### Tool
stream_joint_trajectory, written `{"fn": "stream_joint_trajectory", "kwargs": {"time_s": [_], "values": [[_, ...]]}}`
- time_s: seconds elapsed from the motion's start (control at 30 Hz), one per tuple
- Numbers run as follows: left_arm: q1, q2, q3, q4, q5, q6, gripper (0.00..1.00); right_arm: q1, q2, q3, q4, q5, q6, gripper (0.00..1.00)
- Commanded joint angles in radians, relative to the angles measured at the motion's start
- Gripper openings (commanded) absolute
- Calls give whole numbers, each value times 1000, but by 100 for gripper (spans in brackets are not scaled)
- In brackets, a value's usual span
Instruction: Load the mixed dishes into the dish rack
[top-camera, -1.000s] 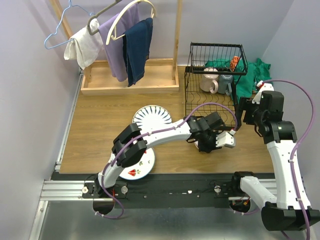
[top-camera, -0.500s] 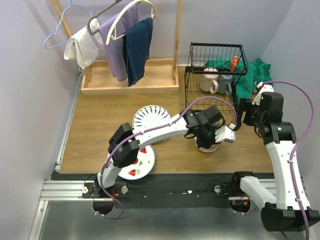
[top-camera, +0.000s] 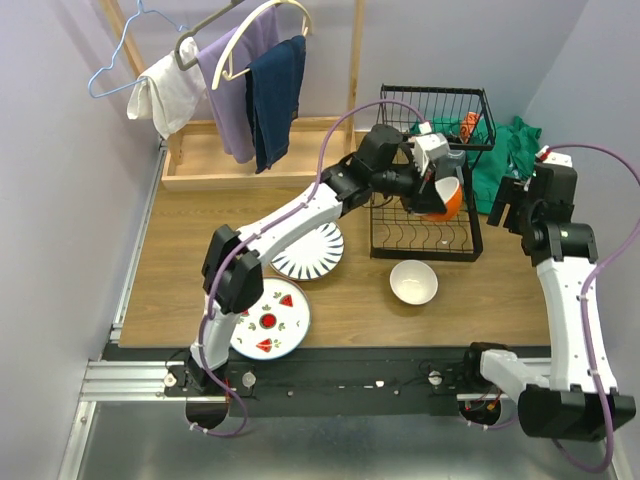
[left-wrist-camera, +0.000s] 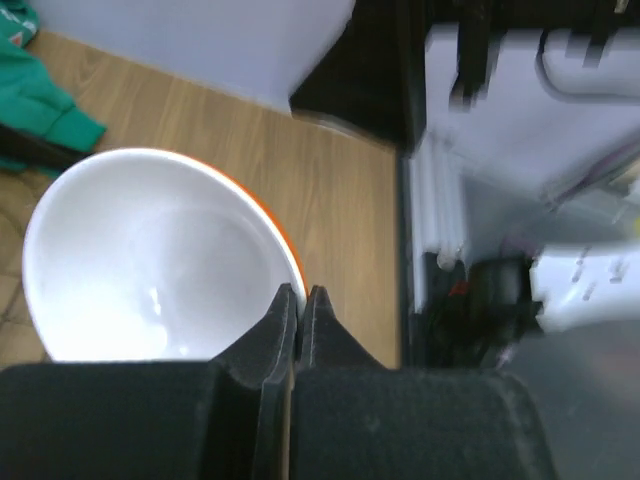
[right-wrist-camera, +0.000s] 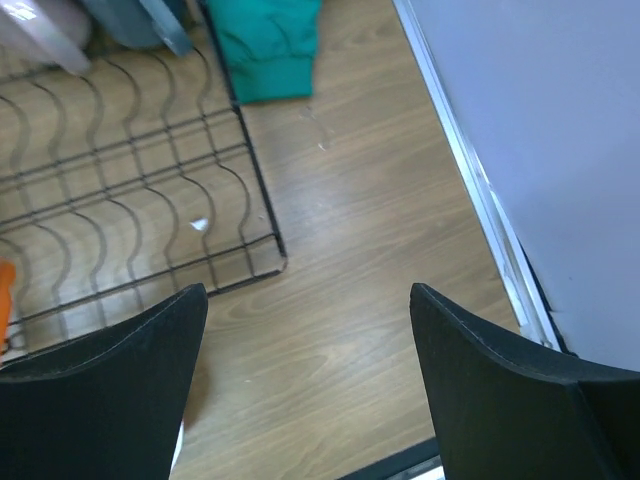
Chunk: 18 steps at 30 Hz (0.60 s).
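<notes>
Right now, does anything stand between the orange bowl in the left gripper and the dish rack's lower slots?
Nothing visible does. The left gripper holds the orange bowl over the dish rack, above its bare front slots; the upper basket sits farther back.

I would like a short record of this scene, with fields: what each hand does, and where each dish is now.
left hand: shut on the rim of the orange bowl
orange bowl: held tilted above the lower tier of the rack
right hand: open, empty, right of the rack
second bowl: upright on the table, in front of the rack
striped plate, fruit plate: on the table, not loaded
</notes>
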Motion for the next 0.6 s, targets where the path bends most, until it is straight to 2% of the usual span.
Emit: {"fn": "stream_joint_trajectory", "kwargs": {"time_s": [0.0,0.03,0.07,0.13,0.33,0.57], "values": [[5,111,-157,843,84,-636,0,-34,84,20,9,78,-37,89],[5,138,-139,980,66,-709,0,-40,95,26,6,80,-43,89],[-1,195,-127,1034,51,-810,0,-48,105,30,4,81,-54,89],[-7,232,-98,1120,-2,-853,0,-69,133,49,-6,81,-66,89],[-13,329,-99,1154,-178,-986,0,-111,179,64,-13,95,-94,89],[-15,401,-98,1147,-304,-1129,0,-160,216,76,-28,91,-143,88]]}}
